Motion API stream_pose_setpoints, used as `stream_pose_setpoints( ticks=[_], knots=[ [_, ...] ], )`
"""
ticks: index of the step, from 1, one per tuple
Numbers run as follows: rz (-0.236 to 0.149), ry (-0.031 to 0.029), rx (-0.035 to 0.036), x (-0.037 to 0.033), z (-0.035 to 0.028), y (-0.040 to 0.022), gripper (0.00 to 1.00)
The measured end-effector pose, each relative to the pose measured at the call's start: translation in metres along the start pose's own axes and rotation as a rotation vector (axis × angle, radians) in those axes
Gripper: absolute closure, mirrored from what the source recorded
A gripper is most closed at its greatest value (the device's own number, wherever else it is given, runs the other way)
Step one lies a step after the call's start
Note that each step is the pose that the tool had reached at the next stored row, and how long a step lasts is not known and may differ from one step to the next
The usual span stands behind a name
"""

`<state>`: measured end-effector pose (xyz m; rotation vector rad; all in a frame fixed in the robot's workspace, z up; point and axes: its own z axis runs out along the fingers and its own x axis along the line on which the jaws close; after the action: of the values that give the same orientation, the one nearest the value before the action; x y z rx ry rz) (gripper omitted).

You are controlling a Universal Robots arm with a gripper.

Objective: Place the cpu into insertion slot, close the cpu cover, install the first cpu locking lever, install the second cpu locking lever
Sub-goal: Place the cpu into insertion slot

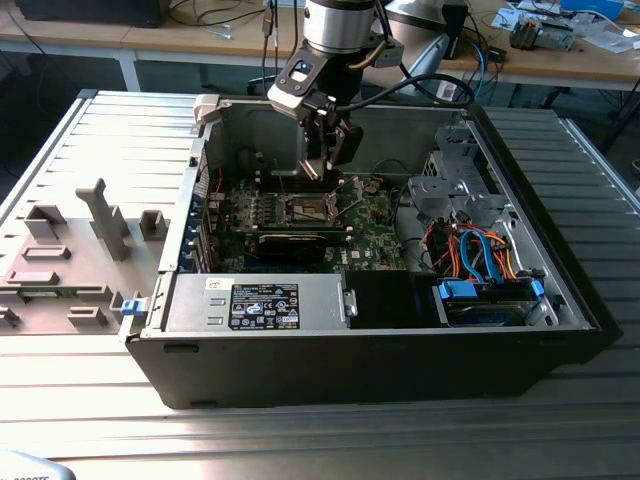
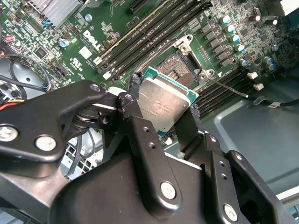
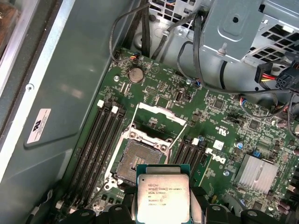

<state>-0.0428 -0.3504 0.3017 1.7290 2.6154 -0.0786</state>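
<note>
An open computer case (image 1: 350, 370) lies on its side on the grey ribbed table (image 1: 100, 400). The gripper (image 1: 320, 172) hangs inside it over the green motherboard (image 1: 370, 215). In both wrist views its two black fingers (image 2: 135, 88) (image 3: 198, 207) are clamped on opposite edges of the cpu (image 2: 163, 105) (image 3: 162, 198), which is held metal top up. The cpu is in the air, clear of the board, and partly overlaps one edge of the socket (image 3: 138, 161) (image 2: 180, 63). The socket is bare, with its contact field showing. The cpu cover (image 3: 161, 114) stands swung up beside it, and a thin lever (image 2: 229, 88) juts out sideways. In the exterior view the drive cage (image 1: 450, 190) sits at 3 o'clock from the socket (image 1: 308, 208), and the power supply (image 1: 255, 300) at about 7 o'clock.
</note>
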Motion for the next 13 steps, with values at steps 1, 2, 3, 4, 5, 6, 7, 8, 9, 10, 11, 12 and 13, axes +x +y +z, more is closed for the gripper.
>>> stream_pose_setpoints(
  ticks=[1, 2, 3, 4, 5, 6, 7, 8, 9, 10, 11, 12, 13],
  knots=[
    [0.001, 0.0000, 0.0000, 0.0000, 0.0000, 0.0000, 0.45],
    [0.002, 0.0001, 0.0001, 0.0000, 0.0000, 0.0000, 0.45],
    [0.002, 0.0001, 0.0001, 0.0000, 0.0000, 0.0000, 0.45],
    [0.003, 0.0001, 0.0001, 0.0000, 0.0000, 0.0000, 0.45],
    [0.004, 0.0002, 0.0001, 0.0000, 0.0000, 0.0000, 0.45],
    [0.005, 0.0002, 0.0002, 0.0000, 0.0000, 0.0000, 0.45],
    [0.006, 0.0002, 0.0002, 0.0000, 0.0000, 0.0000, 0.45],
    [0.007, 0.0003, 0.0002, 0.0000, 0.0000, 0.0000, 0.45],
    [0.008, 0.0003, 0.0003, 0.0000, 0.0000, 0.0000, 0.45],
    [0.010, 0.0004, 0.0003, 0.0000, 0.0000, 0.0000, 0.45],
    [0.011, 0.0004, 0.0003, 0.0000, 0.0000, 0.0000, 0.45],
    [0.011, 0.0004, 0.0004, 0.0000, 0.0000, 0.0000, 0.45],
    [0.012, 0.0005, 0.0004, 0.0000, 0.0001, 0.0000, 0.45]
  ],
)
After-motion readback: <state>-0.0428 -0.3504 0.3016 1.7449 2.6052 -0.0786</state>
